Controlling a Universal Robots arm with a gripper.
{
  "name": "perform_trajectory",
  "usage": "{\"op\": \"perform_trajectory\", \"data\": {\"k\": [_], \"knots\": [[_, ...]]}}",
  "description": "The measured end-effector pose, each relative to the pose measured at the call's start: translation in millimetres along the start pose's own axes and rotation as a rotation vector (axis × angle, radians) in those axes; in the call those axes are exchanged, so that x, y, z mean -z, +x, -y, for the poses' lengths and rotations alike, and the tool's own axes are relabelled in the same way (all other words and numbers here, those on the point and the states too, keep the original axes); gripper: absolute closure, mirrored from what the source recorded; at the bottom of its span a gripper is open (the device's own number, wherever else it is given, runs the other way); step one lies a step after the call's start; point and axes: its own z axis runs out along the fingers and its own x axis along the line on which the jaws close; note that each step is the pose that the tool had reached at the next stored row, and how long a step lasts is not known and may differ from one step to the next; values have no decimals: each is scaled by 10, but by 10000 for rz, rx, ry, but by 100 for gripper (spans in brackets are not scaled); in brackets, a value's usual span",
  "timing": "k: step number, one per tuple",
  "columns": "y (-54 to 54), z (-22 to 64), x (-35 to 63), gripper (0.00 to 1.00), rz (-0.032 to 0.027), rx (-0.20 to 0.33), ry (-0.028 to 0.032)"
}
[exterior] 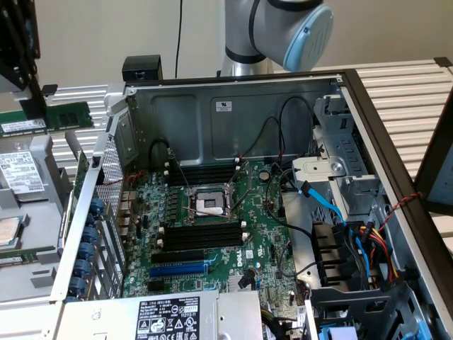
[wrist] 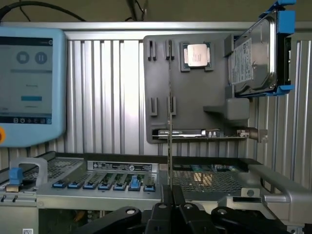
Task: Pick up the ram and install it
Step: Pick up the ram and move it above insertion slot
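slatted table [exterior: 396,78] | open pc case [exterior: 233,113] | grey parts holder [exterior: 32,280]

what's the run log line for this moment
gripper: shut on thin dark-green ram stick | ram: outside open grey computer case, exterior view's left | black memory slots: empty

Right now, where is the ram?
The ram hangs at the exterior view's upper left, outside the computer case, pinched in the gripper near the hard drive.
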Motion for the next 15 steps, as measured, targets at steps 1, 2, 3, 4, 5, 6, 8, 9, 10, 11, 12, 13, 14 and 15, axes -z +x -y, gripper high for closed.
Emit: {"op": "perform_trajectory", "data": {"k": [1, 2, 3, 4, 5, 6, 8, 9, 10, 11, 12, 13, 14, 15], "knots": [[-2, 28, -1, 88, 0, 0, 4], [-3, 61, -3, 88, 1, 0, 4], [-4, 97, -5, 88, 1, 0, 5], [-4, 129, -7, 88, 1, 0, 5], [-4, 161, -8, 88, 0, 0, 4], [-5, 191, -10, 88, 0, 0, 4], [-6, 252, -13, 88, 0, -1, 4], [-7, 279, -14, 88, 0, -1, 4], [-9, 307, -16, 88, 0, -2, 5], [-11, 336, -17, 88, 0, -1, 5], [-14, 364, -18, 88, 0, -1, 4], [-16, 397, -20, 88, 1, -1, 5], [-19, 431, -22, 88, 1, -1, 5], [-22, 465, -23, 88, 0, -1, 4]]}}
